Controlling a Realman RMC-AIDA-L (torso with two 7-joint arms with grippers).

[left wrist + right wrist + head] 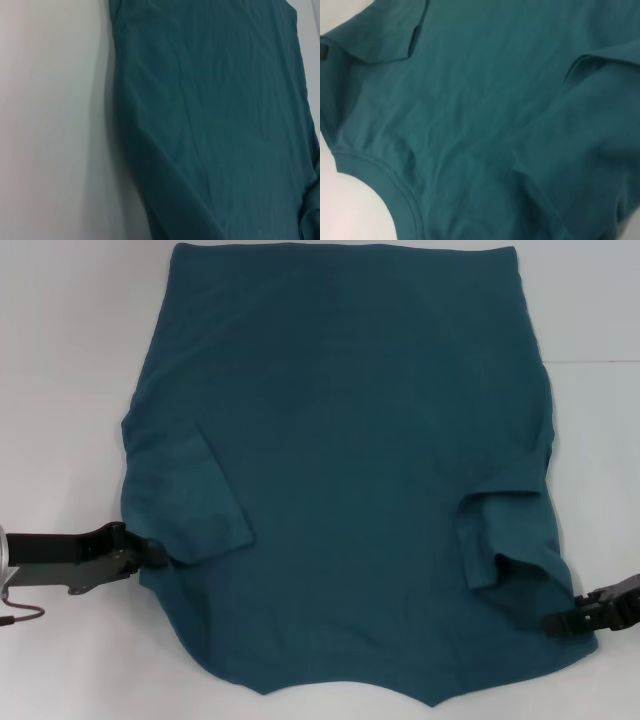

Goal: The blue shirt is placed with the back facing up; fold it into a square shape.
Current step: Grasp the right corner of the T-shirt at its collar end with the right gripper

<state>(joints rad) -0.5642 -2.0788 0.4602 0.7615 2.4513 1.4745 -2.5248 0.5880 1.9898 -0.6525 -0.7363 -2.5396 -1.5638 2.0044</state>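
Blue shirt spread on the table, a gripper at each near shoulder.

Your left gripper (pixel 158 556) meets the blue shirt (pixel 340 460) by its folded-in sleeve; the right gripper (pixel 566 623) touches the opposite edge. The left is shut; you cannot tell the right one's grip.

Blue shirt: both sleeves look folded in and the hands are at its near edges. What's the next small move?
Probably close the right gripper on the shirt's edge, if it hasn't already gripped it; you cannot tell. The left hand and right hand sit at opposite near edges of the blue shirt, whose sleeves already lie folded inward, so the lengthwise fold toward the far hem seems next.
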